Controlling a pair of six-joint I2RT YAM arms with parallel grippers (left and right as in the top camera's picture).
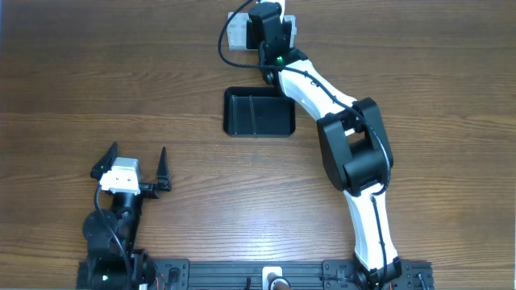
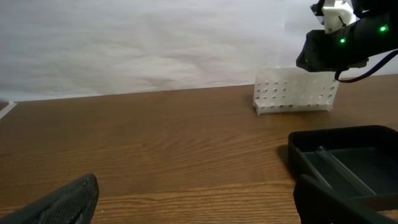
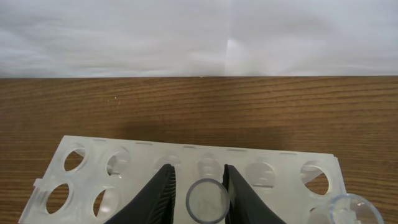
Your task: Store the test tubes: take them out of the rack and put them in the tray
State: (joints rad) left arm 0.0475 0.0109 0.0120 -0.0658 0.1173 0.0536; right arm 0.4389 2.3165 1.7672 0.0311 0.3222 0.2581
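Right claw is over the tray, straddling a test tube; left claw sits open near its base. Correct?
Not the tray: the right wrist view shows the right claw over the rack, straddling a test tube standing in it. The tray lies apart, nearer the bases. The left claw does sit open near its base.

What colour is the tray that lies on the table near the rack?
Plain black. The rectangular plastic tray shows this best in the top view.
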